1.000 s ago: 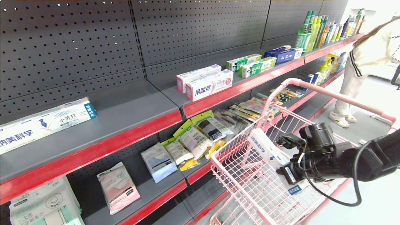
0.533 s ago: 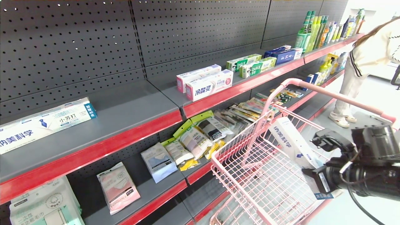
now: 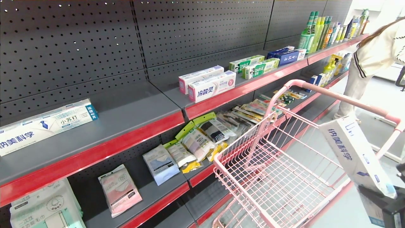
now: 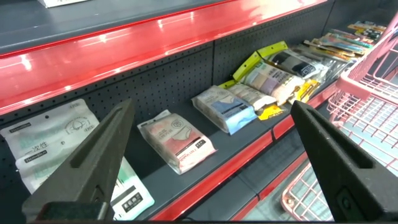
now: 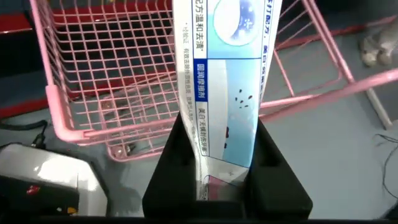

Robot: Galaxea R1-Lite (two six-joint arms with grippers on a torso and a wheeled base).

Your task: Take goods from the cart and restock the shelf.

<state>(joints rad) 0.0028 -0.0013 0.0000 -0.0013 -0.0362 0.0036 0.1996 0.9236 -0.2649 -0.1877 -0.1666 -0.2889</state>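
While the right tool (image 5: pixel 219 149) grips its lower end, the box (image 3: pixel 354 152) slants upward.

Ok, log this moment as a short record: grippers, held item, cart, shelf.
right gripper: shut on the toothpaste box
toothpaste box: tilted, near the cart's handle
left gripper: open, facing packets on the lower shelf
cart: pink wire, beside the shelves
upper shelf: matching box at its left end

Green bottles (image 3: pixel 309 31), pink pkg (image 3: pixel 119 190), grey floor (image 3: pixel 345 207)
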